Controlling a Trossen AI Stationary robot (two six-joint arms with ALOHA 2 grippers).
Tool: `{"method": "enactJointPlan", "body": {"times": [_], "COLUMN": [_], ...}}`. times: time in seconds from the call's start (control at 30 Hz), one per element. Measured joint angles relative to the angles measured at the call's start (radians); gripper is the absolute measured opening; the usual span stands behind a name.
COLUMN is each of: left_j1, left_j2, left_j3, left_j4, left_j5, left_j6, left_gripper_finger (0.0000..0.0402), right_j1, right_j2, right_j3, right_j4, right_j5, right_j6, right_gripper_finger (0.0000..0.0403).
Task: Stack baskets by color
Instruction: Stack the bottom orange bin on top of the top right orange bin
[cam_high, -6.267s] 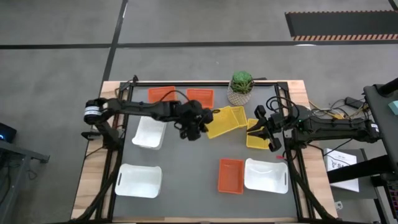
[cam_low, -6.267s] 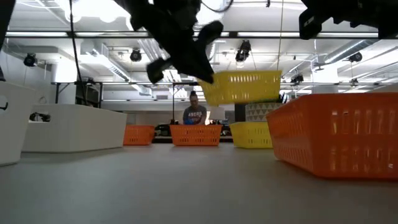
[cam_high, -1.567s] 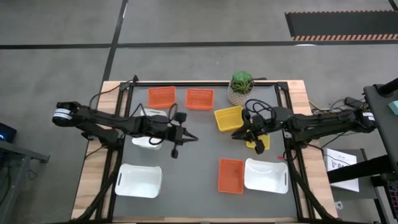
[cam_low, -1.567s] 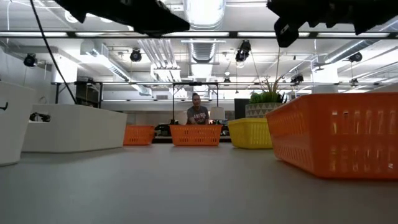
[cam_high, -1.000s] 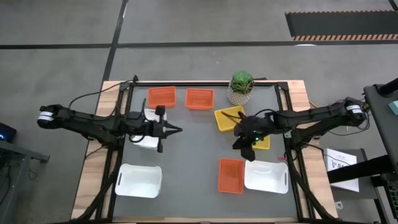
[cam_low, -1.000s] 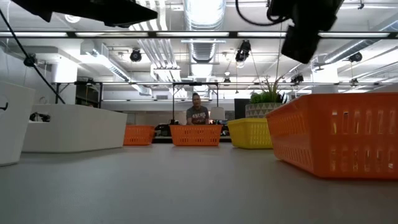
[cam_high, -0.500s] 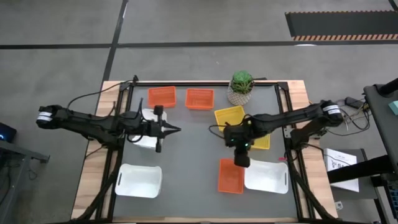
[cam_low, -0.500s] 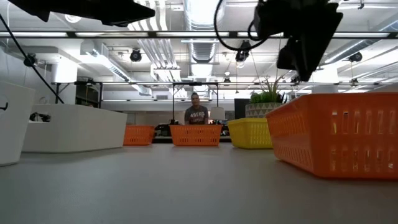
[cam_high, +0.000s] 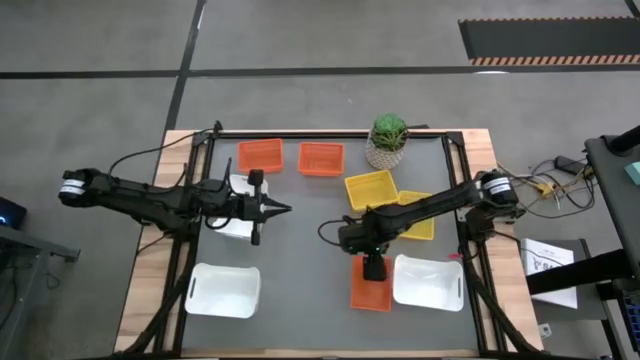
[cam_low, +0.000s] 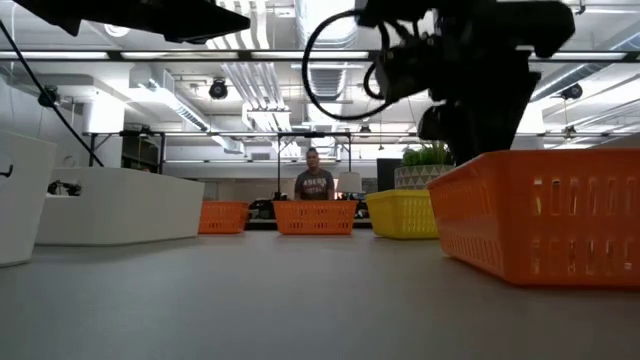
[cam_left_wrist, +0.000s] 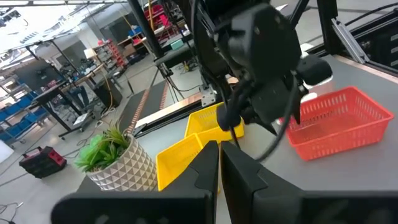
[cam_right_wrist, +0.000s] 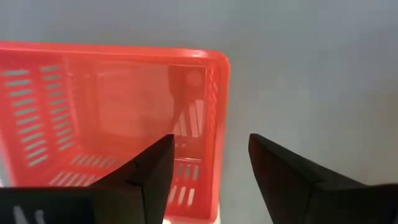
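Note:
My right gripper (cam_high: 372, 266) hangs open, pointing down, over the far end of an orange basket (cam_high: 371, 287) near the table's front. In the right wrist view one finger stands above the inside and the other outside that basket's end wall (cam_right_wrist: 219, 118), touching nothing. My left gripper (cam_high: 285, 209) is shut, held level above the table left of centre, and holds nothing. Two more orange baskets (cam_high: 260, 155) (cam_high: 321, 158) rest on their bottoms at the far edge. Two yellow baskets (cam_high: 369, 188) (cam_high: 421, 229) stand side by side right of centre. White baskets (cam_high: 222, 290) (cam_high: 428, 283) (cam_high: 235, 222) stand apart.
A potted green plant (cam_high: 388, 140) stands at the far edge beside the yellow baskets. The right arm (cam_high: 440, 205) crosses above one yellow basket. Bare grey table lies in the middle between the grippers (cam_high: 310, 250). A person (cam_low: 315, 184) sits in the room beyond.
My right gripper has travelled from beside the yellow baskets toward the table's near edge and somewhat left, sinking and tipping from a slant to point steeply down over the orange basket's far end. The left arm has risen and drawn back to the left. One yellow basket has come down from a raised tilt to rest flat.

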Motion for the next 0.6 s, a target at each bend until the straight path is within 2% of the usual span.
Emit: {"method": "enactJointPlan", "body": {"times": [0.2, 0.37, 0.43, 0.57, 0.6], "left_j1": [0.000, 0.000, 0.000, 0.000, 0.000], "left_j2": [0.000, 0.000, 0.000, 0.000, 0.000], "left_j3": [0.000, 0.000, 0.000, -0.001, -0.002], "left_j4": [0.000, 0.000, 0.000, 0.000, -0.001], "left_j5": [0.000, -0.024, -0.086, -0.283, -0.331], "left_j6": [0.000, 0.000, 0.000, -0.001, -0.003], "left_gripper_finger": [0.0001, 0.0001, 0.0001, 0.0001, 0.0001], "right_j1": [0.000, 0.000, 0.000, -0.003, -0.003], "right_j2": [0.076, 0.112, 0.115, 0.104, 0.098], "right_j3": [-0.001, 0.000, 0.000, 0.000, 0.000], "right_j4": [0.005, 0.009, 0.012, 0.020, 0.020], "right_j5": [0.031, 0.029, 0.019, 0.001, 0.001], "right_j6": [-0.012, -0.045, -0.042, -0.007, 0.013], "right_gripper_finger": [0.0169, 0.0121, 0.0093, 0.0023, 0.0017]}}
